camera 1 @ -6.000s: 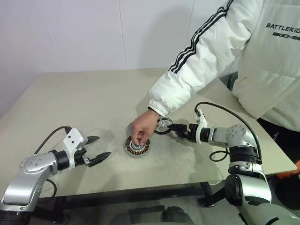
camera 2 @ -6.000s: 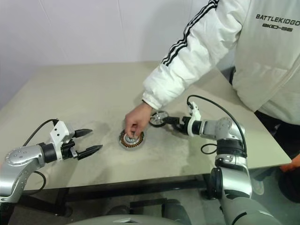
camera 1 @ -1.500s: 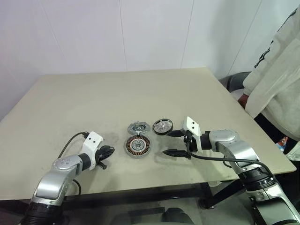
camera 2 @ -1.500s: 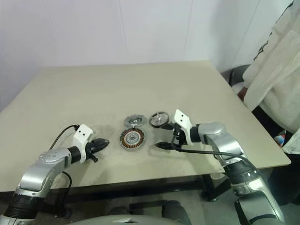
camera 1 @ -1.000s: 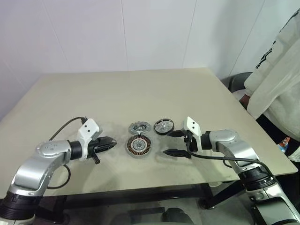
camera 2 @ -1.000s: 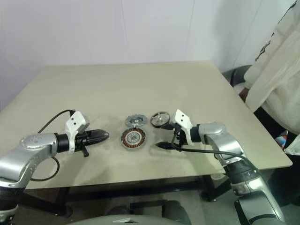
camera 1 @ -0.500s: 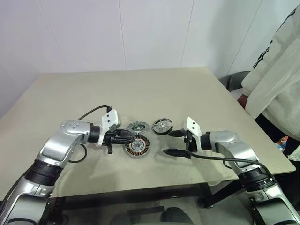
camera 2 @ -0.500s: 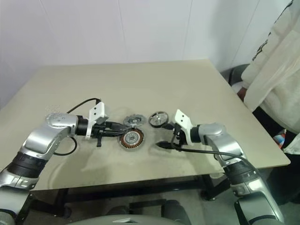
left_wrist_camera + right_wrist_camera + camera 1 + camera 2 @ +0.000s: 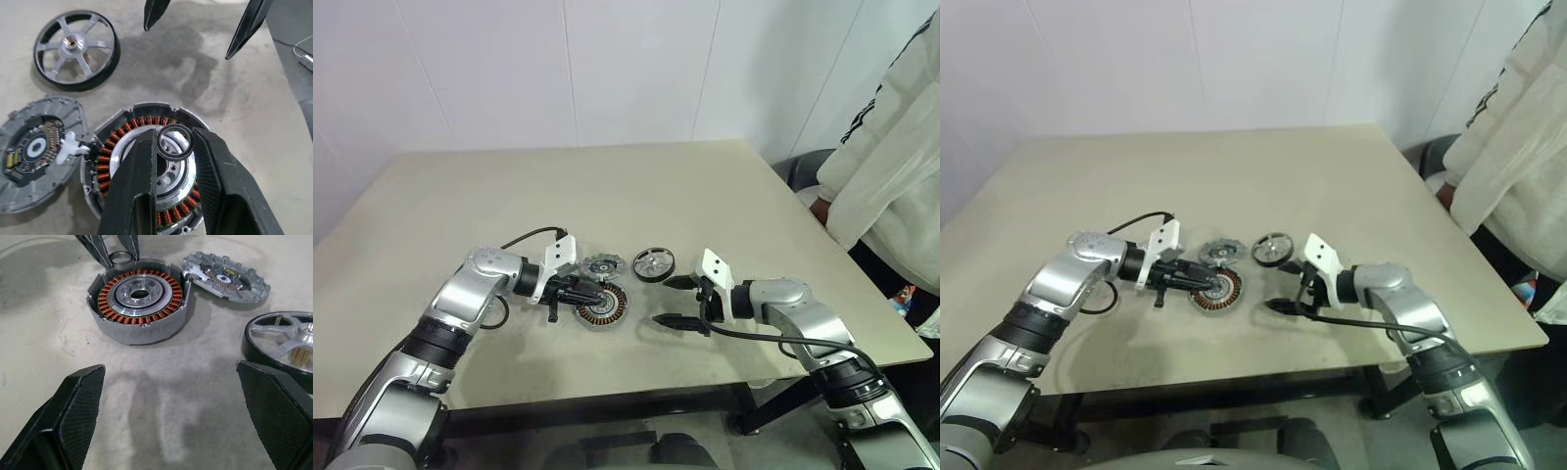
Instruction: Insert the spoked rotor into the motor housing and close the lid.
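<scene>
The motor housing [image 9: 601, 306] sits near the table's front, its coppery windings [image 9: 105, 161] ringing a silver centre. Just behind it lies the grey notched lid [image 9: 603, 264], and to the lid's right the black-rimmed spoked rotor [image 9: 653, 262]. My left gripper [image 9: 174, 141] hovers over the housing's centre, shut on a small thin ring [image 9: 166, 152]. To the right of the housing my right gripper [image 9: 668, 301] stands wide open and holds nothing; the rotor lies just behind its far finger.
A person in a white jacket [image 9: 891, 176] stands at the table's right edge. A black cable [image 9: 524, 237] loops from my left wrist. The beige table [image 9: 607, 186] stretches behind the parts.
My left gripper has swung right, from beside the housing to over its centre, now holding the ring. The right gripper has moved too. The person's hand, earlier at the housing, has gone.
</scene>
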